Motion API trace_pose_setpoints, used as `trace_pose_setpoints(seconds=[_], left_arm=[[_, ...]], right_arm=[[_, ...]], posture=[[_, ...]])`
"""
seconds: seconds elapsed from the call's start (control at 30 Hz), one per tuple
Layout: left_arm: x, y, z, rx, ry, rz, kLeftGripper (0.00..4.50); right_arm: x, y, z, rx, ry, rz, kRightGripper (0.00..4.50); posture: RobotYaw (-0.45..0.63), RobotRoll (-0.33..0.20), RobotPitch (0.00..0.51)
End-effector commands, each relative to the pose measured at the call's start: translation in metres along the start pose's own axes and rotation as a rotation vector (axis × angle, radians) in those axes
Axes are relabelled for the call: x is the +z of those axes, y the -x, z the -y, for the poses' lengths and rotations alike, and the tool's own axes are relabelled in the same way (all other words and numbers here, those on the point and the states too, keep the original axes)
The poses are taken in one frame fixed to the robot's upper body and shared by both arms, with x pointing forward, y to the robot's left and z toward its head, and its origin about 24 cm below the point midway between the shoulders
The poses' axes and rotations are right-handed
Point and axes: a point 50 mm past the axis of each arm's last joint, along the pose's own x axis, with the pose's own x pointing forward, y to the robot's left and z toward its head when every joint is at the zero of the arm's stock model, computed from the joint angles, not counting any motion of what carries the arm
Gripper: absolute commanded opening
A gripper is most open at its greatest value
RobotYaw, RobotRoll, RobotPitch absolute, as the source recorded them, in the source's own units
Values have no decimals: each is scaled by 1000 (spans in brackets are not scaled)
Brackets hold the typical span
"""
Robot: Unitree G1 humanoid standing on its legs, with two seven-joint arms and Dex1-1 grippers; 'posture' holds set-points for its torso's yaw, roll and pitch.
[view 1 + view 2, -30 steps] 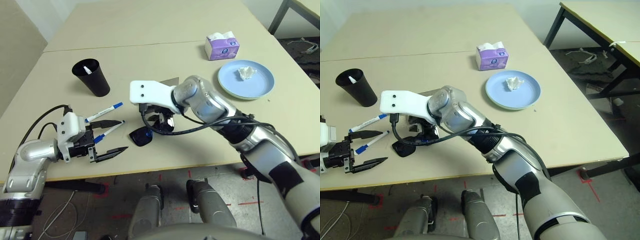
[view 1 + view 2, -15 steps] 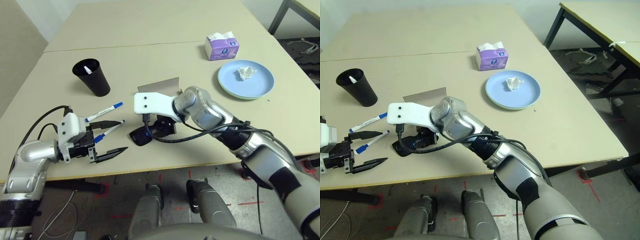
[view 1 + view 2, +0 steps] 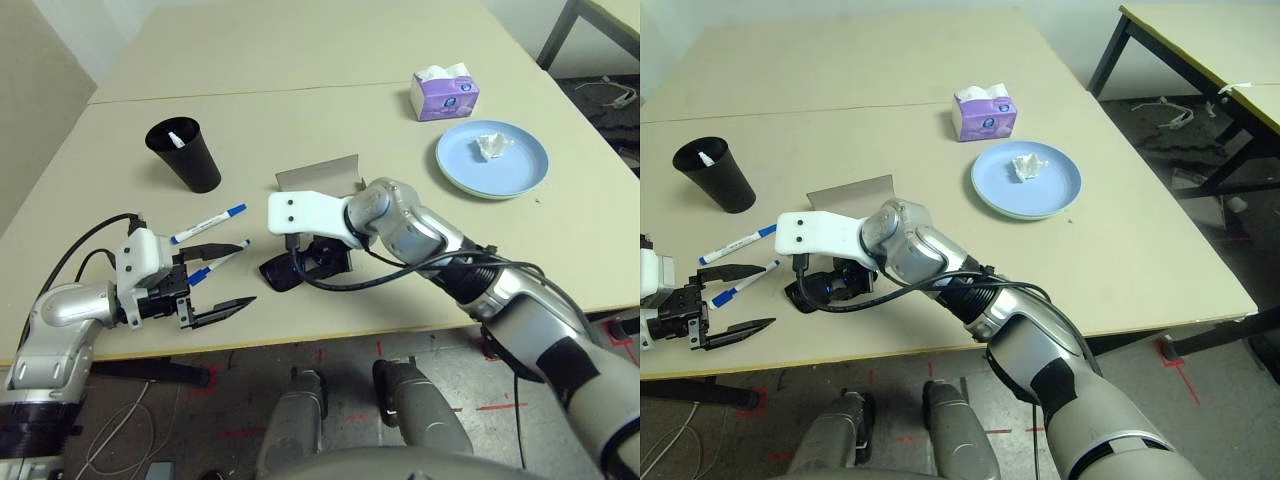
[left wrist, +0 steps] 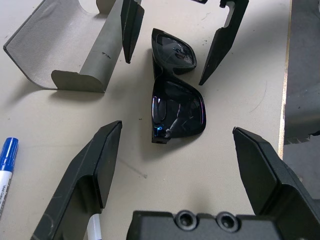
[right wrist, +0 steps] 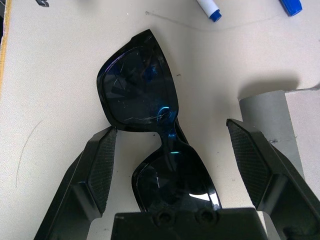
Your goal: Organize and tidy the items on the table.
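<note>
Right pincer [image 5: 172, 160] spread wide, straddling the black sunglasses [image 5: 150, 140] lying flat on the worktop [image 3: 300, 120], one finger either side, not touching them. Grey glasses case [image 3: 318, 176] open just behind. Left pincer [image 3: 222, 280] open too, holding nothing, near the two markers [image 3: 208, 225], sunglasses apart to its right.

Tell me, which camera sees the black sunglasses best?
The right wrist view: the sunglasses lie flat, lenses plain, between the open right gripper's fingers. The left wrist view shows them farther off; the eye views half hide them under the right arm.
</note>
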Motion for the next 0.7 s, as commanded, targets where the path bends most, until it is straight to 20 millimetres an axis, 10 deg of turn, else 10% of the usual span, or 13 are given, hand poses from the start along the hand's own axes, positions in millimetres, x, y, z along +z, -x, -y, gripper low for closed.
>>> trace_pose_setpoints(seconds=[0.03, 0.27, 0.7], left_arm=[[-1, 0, 3, -11, 0, -8, 4500], [-1, -1, 3, -17, -3, -14, 4500], [-2, -4, 5, -12, 6, -4, 4500]], right_arm=[[-3, -5, -6, 28, 18, -14, 4480], [-2, -6, -7, 35, 12, -4, 4094], [1, -8, -13, 62, 14, 10, 24]], posture=[[-81, 0, 181], [-84, 0, 182], [-80, 0, 181]])
